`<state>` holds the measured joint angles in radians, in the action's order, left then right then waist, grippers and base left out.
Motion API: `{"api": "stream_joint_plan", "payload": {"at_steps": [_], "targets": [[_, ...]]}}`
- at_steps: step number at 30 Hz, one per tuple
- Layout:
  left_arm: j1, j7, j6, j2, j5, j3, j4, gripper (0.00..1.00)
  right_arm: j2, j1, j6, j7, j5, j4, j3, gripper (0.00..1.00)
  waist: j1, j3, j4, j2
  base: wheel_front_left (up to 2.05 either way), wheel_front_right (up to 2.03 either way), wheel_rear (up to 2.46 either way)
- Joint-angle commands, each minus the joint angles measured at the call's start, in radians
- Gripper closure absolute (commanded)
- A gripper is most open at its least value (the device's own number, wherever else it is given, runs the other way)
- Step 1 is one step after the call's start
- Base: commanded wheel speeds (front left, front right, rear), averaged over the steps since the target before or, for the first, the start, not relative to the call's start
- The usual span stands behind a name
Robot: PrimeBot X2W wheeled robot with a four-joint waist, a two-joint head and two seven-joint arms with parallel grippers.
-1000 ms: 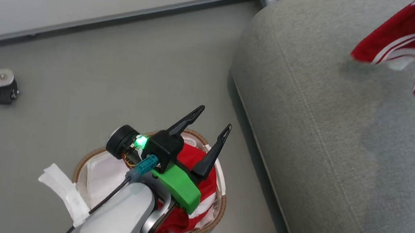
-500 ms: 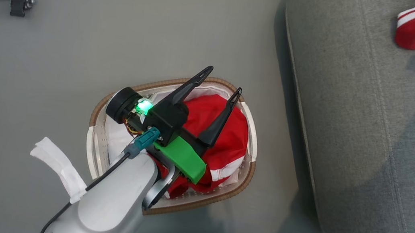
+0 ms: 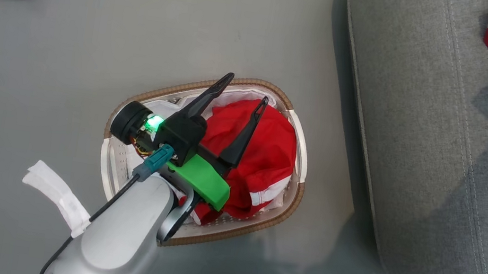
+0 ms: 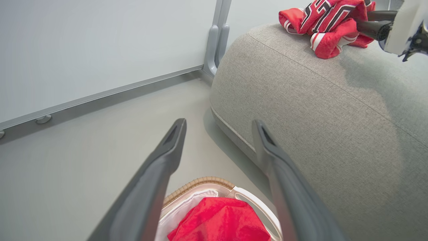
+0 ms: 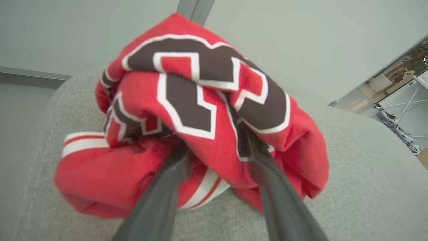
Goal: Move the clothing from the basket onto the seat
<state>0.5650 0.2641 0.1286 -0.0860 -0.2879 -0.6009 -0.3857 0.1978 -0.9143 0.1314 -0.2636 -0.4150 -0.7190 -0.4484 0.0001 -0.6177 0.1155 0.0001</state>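
Here, two garments [image 3: 269, 159] [image 5: 200, 100], one basket [image 3: 251, 82], one seat [image 3: 413, 156]

Left gripper [image 3: 247, 87]: two long, tapered matt-black fingers [image 3: 205, 98] on a black block. Behind it, bright green plastic bracket [image 3: 204, 181], teal connector [image 3: 153, 162] with thin black cable [image 3: 110, 202], round black camera [image 3: 124, 120], green light [image 3: 154, 120], smooth silver-grey forearm [image 3: 115, 238], white tape tab [image 3: 56, 196].

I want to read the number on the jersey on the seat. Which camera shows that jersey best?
The right wrist view: the numbered jersey sits close up, its black-and-white numerals large though folded. The left wrist view shows it small, far off on the seat; the head view catches a red-and-white edge at the top right.
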Motion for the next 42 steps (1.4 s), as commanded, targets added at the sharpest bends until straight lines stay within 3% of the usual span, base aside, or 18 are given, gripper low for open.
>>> {"api": "stream_joint_plan", "payload": {"at_steps": [1,17,26,34,42], "targets": [[-0.018,0.001,0.001,-0.009,0.001,0.01,0.001,0.0,0.0,0.026,-0.001,-0.002,0.004,0.01,0.002,0.0,-0.0001,0.023,0.01,-0.0001,0.0,0.0,0.0],[-0.172,0.001,-0.001,0.006,-0.026,0.19,0.025,0.0,-0.004,0.197,-0.001,-0.002,0.086,0.084,0.147,0.0,-0.0001,0.317,-0.022,-0.0001,0.0,0.0,0.0],[-0.317,0.001,-0.006,0.017,-0.031,0.36,0.034,0.0,-0.07,0.281,-0.001,-0.002,0.184,0.15,0.281,0.0,-0.0001,0.497,-0.086,-0.0001,0.0,0.0,0.0],[-0.466,0.001,-0.006,0.025,-0.019,0.486,0.041,0.0,-0.138,0.434,-0.001,-0.002,0.281,0.201,0.342,0.0,-0.0001,0.585,-0.132,-0.0001,0.0,0.0,0.0],[-0.565,0.001,-0.004,0.034,-0.011,0.546,0.051,0.0,-0.145,0.602,-0.001,-0.002,0.41,0.253,0.413,0.0,-0.0001,0.63,-0.169,-0.0001,0.0,0.0,0.0]]}}
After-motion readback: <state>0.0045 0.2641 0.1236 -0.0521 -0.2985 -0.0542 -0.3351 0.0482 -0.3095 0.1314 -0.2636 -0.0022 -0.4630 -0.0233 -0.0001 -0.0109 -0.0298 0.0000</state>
